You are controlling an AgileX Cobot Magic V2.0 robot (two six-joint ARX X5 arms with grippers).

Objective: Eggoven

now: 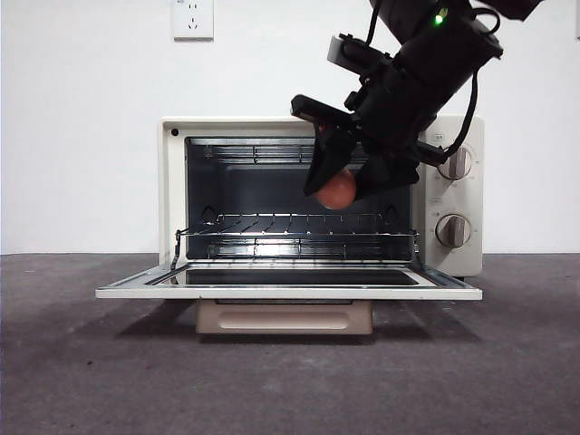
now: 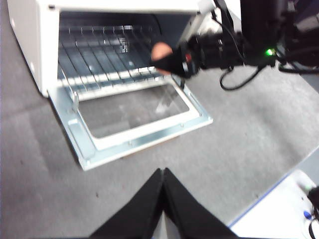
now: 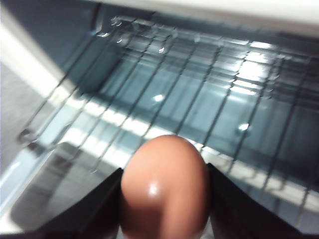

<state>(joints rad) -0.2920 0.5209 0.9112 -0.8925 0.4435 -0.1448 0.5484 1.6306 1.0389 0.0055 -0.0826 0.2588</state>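
Front view, right of centre: right pincer (image 1: 340,186) clamps the smooth reddish-brown egg (image 1: 337,190) before the open cream toaster oven (image 1: 177,181); wire rack (image 1: 290,225) placement remains. Left pincer (image 2: 163,175) closed, empty.

Right end effector (image 1: 340,186) angled downward, jaws clamped; left end effector (image 2: 163,174) pressed closed.

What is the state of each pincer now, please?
Left pincer: closed, holding nothing, waiting away from the oven.
Right pincer: closed on the egg, at the oven's open front, above the wire rack.
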